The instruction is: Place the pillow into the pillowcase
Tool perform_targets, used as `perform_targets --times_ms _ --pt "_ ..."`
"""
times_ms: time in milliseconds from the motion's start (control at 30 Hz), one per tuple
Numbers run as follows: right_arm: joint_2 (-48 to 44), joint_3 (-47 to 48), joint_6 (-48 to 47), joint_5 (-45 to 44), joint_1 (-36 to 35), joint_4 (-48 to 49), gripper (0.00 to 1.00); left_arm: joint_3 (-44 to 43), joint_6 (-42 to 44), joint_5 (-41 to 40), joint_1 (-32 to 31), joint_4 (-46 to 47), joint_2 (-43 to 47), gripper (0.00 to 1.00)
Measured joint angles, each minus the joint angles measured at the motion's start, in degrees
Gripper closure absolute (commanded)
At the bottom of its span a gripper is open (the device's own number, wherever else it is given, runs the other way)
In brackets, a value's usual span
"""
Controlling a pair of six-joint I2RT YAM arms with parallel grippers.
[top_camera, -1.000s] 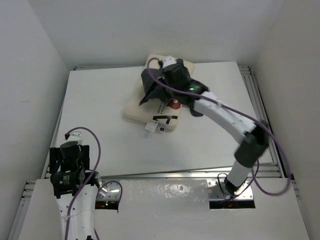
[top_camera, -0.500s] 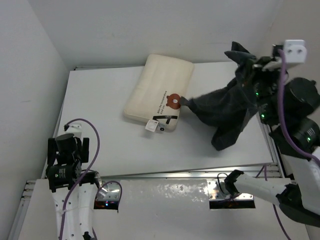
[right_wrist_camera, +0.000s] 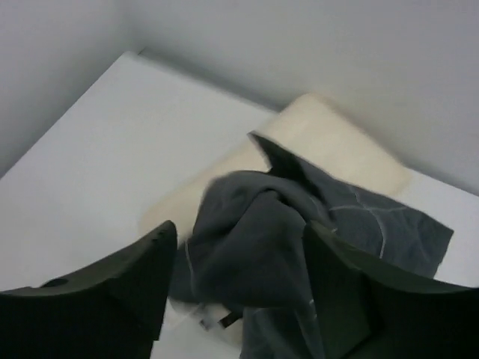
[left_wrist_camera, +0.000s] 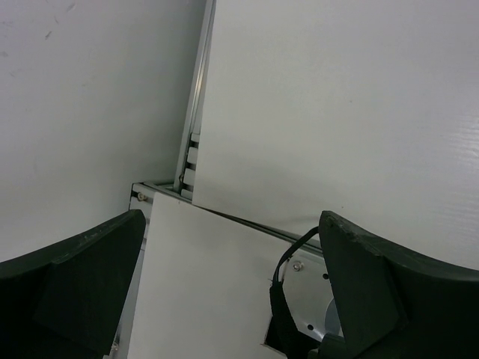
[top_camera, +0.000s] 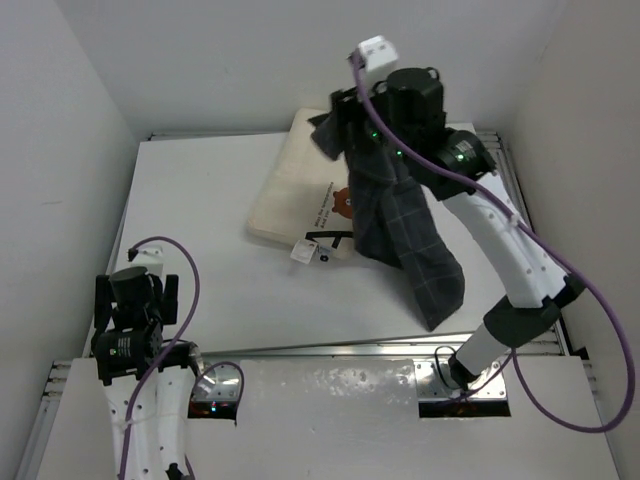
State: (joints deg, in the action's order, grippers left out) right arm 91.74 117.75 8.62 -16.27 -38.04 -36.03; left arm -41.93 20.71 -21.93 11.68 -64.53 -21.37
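- Releasing bunched pillowcase (top_camera: pixel 405 235) from right gripper (right_wrist_camera: pixel 236 258), falling over pillow (top_camera: pixel 290 190).
- Holding left gripper (left_wrist_camera: pixel 232 254) wide open, empty.
- Can't read lettering (top_camera: pixel 326 206) beside bear print (top_camera: pixel 346 199): too small.

The white table (top_camera: pixel 200 250) carries the pillow (top_camera: pixel 285 200), lying flat at its far edge, beneath and just left of the raised right gripper (top_camera: pixel 340 125). The pillowcase (top_camera: pixel 400 220) falls from that gripper toward the tabletop. Whether its lower end touches the surface cannot be told.
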Motion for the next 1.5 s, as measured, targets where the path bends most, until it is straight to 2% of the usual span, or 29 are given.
perform_targets --times_ms 33,100,200,300,333,367,400,467,500,533,567,633,700,800,900,1033,1200,1267,1300,1333,1400,1500 --pt "1.14 0.00 0.22 4.57 -0.68 -1.42 0.01 0.00 0.04 -0.04 0.00 0.00 0.07 0.00" --pt "4.35 0.96 -1.95 9.62 -4.55 -5.97 0.01 0.00 0.17 -0.13 0.00 -0.02 0.20 0.00" --pt "9.40 -1.31 -6.16 7.74 -16.20 -13.42 0.01 0.15 0.66 -0.11 0.00 0.00 0.66 0.00" --pt "7.04 -18.18 -5.86 7.21 -24.20 -11.80 0.01 0.74 1.14 -0.26 0.00 0.02 1.27 0.00" --pt "4.35 -25.99 -5.22 7.28 -24.87 -10.86 0.07 1.01 1.33 -0.35 0.00 0.00 1.49 0.00" --pt "0.46 -33.48 -4.35 6.95 -24.39 -9.53 0.33 1.25 1.36 -0.37 0.00 0.00 1.68 0.00" --pt "-3.72 -39.43 -3.54 5.90 -22.95 -9.49 0.99 1.51 1.38 -0.37 0.00 0.04 1.86 0.00" --pt "-13.57 -47.98 -0.55 1.84 -18.36 -9.07 1.00 1.95 1.38 -0.33 0.00 0.02 2.03 0.00" --pt "-18.45 -50.29 1.44 -0.79 -15.45 -8.33 0.70 2.14 1.36 -0.33 0.00 0.02 2.03 0.00" --pt "-23.37 -52.30 3.54 -3.98 -12.81 -6.43 0.59 2.32 1.36 -0.33 0.00 0.02 2.03 0.00" --pt "-26.60 -53.79 4.33 -6.51 -11.32 -4.90 0.54 2.43 1.36 -0.31 0.00 0.04 2.03 0.00" --pt "-31.45 -57.18 6.10 -10.97 -9.62 -2.16 0.51 2.51 1.36 -0.17 0.00 0.04 2.03 0.00" --pt "-32.59 -61.61 7.21 -13.92 -7.82 0.68 0.47 2.51 1.33 -0.04 0.00 0.04 2.03 0.00" --pt "-27.87 -68.83 7.63 -15.65 -6.05 4.81 0.41 2.51 1.33 -0.02 0.00 0.04 2.03 0.00" --pt "-19.82 -73.16 6.71 -15.23 -5.64 7.89 0.39 2.51 1.33 -0.02 0.00 0.02 2.08 0.00" --pt "-11.80 -73.05 5.11 -15.26 -5.16 12.76 0.44 2.51 1.36 -0.02 0.00 -0.07 2.60 0.00" --pt "-0.37 -69.22 4.22 -15.23 -3.63 16.31 0.42 2.51 1.60 -0.11 0.00 -0.74 3.78 0.00" --pt "2.08 -68.81 4.22 -15.19 -3.39 16.70 0.47 2.49 1.79 -0.20 0.00 -1.05 3.93 0.00" --pt "2.64 -68.85 4.26 -15.15 -3.32 16.68 0.51 2.49 1.92 -0.33 0.00 -1.16 3.96 0.00" --pt "2.84 -68.94 4.33 -15.15 -3.32 16.81 0.69 2.49 2.03 -0.46 0.00 -1.27 3.98 0.00" --pt "2.78 -69.22 4.35 -15.26 -3.32 17.44 0.97 2.49 2.14 -0.59 0.00 -1.27 4.00 0.00" --pt "2.47 -69.70 4.83 -16.15 -3.32 18.29 1.00 2.45 2.36 -0.90 0.00 -1.27 4.00 0.00"
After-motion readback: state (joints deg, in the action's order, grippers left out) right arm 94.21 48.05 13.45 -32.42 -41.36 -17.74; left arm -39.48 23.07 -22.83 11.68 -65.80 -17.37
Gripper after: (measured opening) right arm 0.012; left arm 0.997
